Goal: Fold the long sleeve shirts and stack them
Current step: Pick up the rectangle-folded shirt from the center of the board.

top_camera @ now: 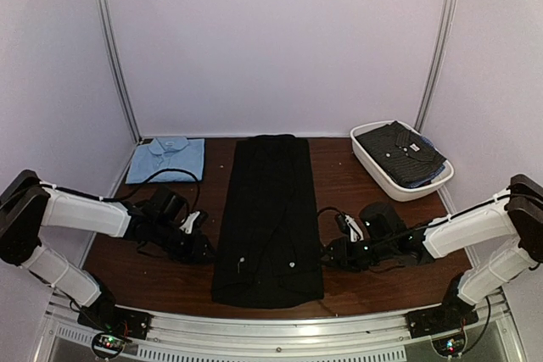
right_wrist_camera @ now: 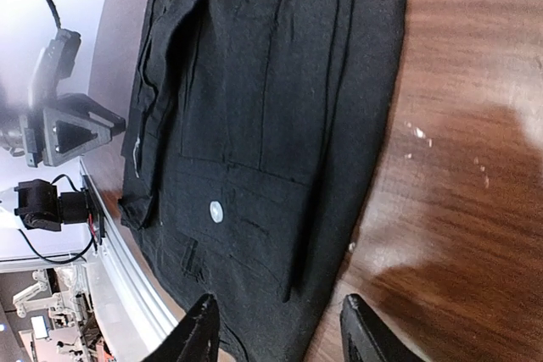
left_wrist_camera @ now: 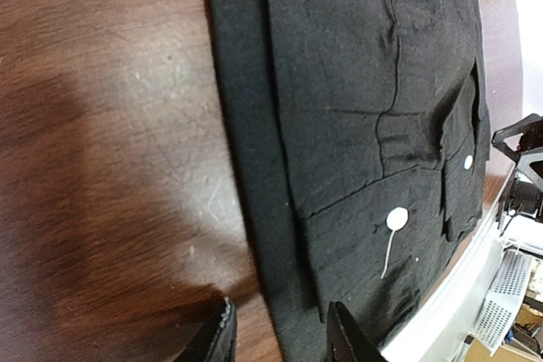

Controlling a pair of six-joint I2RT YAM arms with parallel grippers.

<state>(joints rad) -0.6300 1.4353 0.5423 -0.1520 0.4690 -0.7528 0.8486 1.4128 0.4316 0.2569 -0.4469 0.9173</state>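
The black shirt (top_camera: 270, 218) lies folded into a long narrow strip down the middle of the brown tabletop (top_camera: 348, 184), running from the far edge towards the near rail. Its pale buttons (top_camera: 291, 265) show near the near end. The left gripper (top_camera: 202, 249) sits low, just beside the strip's left edge near that end. In the left wrist view its fingers (left_wrist_camera: 222, 336) stand apart with nothing clamped, and the dark hem of the black shirt (left_wrist_camera: 365, 82) runs through the gap above the wood (left_wrist_camera: 102, 125). A round white button (left_wrist_camera: 396, 218) with a loose thread shows on the cloth further in. The right gripper (top_camera: 329, 253) mirrors it at the strip's right edge. In the right wrist view its fingers (right_wrist_camera: 199, 332) are likewise spread and grip nothing, and the folded edge of the black shirt (right_wrist_camera: 271, 65) lies between them. A small pale button (right_wrist_camera: 215, 209) sits on a flap, and bare tabletop (right_wrist_camera: 475, 82) shows to the right. A light blue shirt (top_camera: 167, 159) rests neatly folded, collar up, at the far left corner, well apart from the black one. At the far right a white tub (top_camera: 373, 171) holds dark dotted shirts (top_camera: 400, 152) piled inside, with a bit of blue cloth showing at the tub's near right side.
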